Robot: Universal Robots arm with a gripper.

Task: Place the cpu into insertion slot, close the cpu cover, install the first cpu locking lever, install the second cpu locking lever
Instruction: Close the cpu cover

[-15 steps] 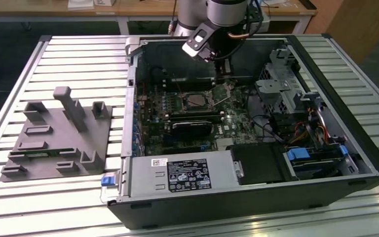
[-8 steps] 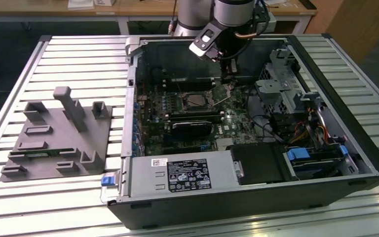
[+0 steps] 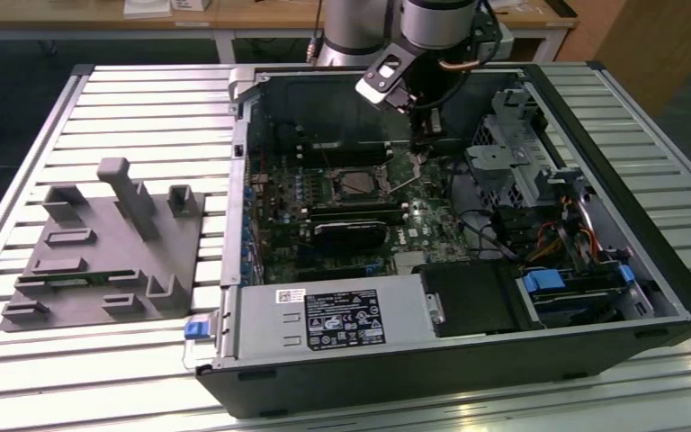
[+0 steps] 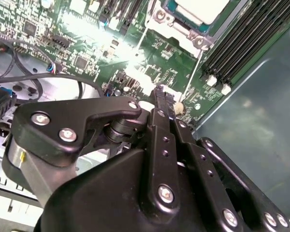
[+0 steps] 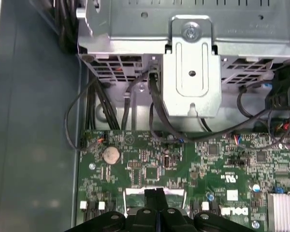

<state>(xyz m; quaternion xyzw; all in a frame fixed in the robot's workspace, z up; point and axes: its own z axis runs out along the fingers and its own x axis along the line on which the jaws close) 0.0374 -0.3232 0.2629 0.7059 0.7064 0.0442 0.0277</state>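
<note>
Lever step: jaws clenched, empty, tip beside locking lever (image 4: pixel 193 72).
W/ chip (image 4: pixel 198 7) in socket (image 3: pixel 355 183), best press lever down slow, tip square on rod, no slip.

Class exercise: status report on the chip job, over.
Gripper shut, low over the green board beside the socket. Chip sits in socket. Cables lie aside.

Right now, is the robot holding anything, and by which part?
Nothing that I can see. The gripper has its jaws shut over the board. A thin lever runs beside them; whether they touch it cannot be told.
</note>
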